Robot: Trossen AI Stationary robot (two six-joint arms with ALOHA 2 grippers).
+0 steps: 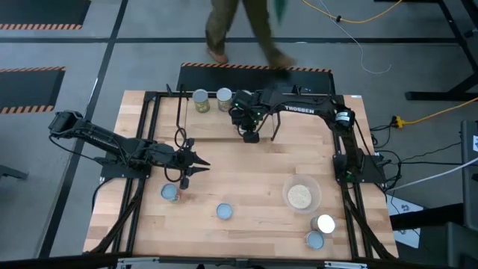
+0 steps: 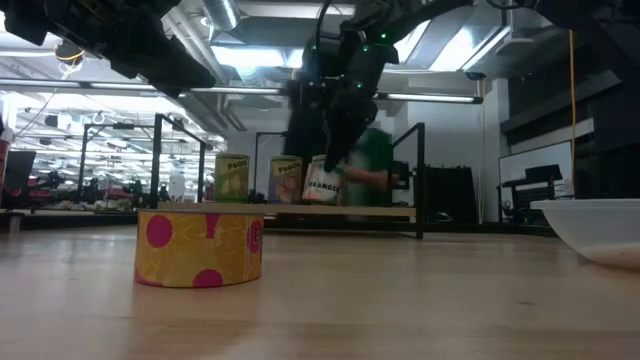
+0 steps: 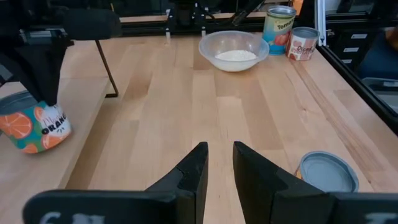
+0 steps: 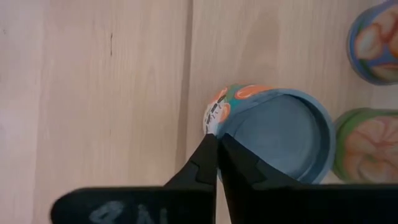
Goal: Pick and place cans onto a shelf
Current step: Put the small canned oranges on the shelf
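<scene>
Desk [image 1: 246, 168]: wooden, fills frame centre. Shelf [image 1: 216, 123]: upper centre, two cans at its left end. Right end effector [image 1: 249, 134]: upper centre, fingers pinched on the rim of an orange-labelled can [image 4: 273, 134]; advise lowering it level beside the neighbours before letting go. Left end effector [image 1: 196, 164]: left of centre, fingers narrowly apart, empty.

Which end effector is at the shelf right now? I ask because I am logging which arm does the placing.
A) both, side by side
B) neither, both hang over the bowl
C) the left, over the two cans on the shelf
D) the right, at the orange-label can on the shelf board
D: the right end effector is at the orange-label can on the shelf, while the left end effector hangs over the bare table, away from it.
</scene>
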